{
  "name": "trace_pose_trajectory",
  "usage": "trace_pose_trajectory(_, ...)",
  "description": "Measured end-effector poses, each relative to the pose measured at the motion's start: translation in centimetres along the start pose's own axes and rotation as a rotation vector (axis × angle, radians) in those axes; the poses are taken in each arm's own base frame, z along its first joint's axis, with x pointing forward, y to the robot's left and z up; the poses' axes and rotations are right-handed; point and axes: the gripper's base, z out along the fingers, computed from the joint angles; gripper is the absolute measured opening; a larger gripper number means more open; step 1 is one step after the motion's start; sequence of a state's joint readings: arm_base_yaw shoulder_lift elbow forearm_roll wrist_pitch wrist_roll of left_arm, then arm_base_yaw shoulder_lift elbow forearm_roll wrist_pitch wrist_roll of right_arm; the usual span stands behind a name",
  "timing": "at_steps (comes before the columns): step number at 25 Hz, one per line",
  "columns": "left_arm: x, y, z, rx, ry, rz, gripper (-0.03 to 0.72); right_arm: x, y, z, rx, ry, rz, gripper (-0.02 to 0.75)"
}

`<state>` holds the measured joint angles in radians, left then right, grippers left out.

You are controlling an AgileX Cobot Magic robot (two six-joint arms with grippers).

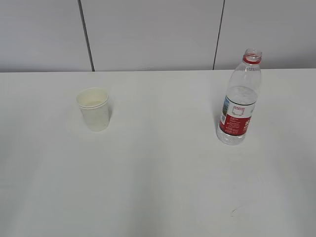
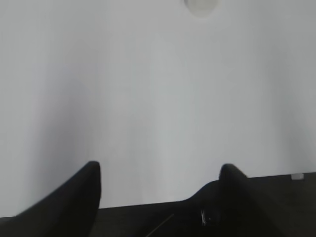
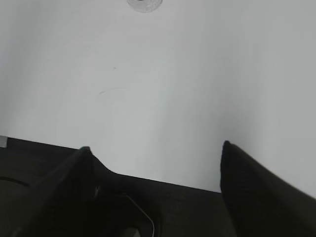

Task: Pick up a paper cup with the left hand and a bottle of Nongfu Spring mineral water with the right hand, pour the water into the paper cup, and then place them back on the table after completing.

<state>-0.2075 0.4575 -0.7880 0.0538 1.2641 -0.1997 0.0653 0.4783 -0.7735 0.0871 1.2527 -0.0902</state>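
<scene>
Two things stand upright and well apart on my white counter [image 1: 158, 187]: the paper cup [image 1: 94, 109] at 10 o'clock and the uncapped Nongfu Spring bottle [image 1: 239, 97], water [image 1: 232, 136] to just above its label, at 2 o'clock. Both the left hand [image 2: 160, 173] and right hand [image 3: 155, 150] show fingers spread wide with nothing between them, each thing just visible at 12 o'clock in its wrist view.

Behind everything, a pale grey wall [image 1: 148, 29] of flat panels, divided by two thin dark vertical seams [image 1: 86, 34], meeting the far edge along a straight horizontal line.
</scene>
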Motion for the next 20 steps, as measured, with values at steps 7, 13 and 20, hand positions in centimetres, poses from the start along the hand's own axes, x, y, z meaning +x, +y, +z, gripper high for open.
trace_pose_trajectory(7,4.9,1.1,-1.5,0.013,-0.162,0.013,0.461,5.6,0.4,-0.5,0.011,-0.134,-0.056,0.588)
trace_pose_trajectory(13,8.0,1.5,-0.8,0.035,-0.244,0.087,0.461,8.4,0.9,-0.8,-0.011,-0.259,-0.062,0.588)
trace_pose_trajectory(20,7.9,1.3,0.1,0.057,-0.323,0.114,0.459,9.0,0.8,0.3,-0.007,-0.285,-0.08,0.587)
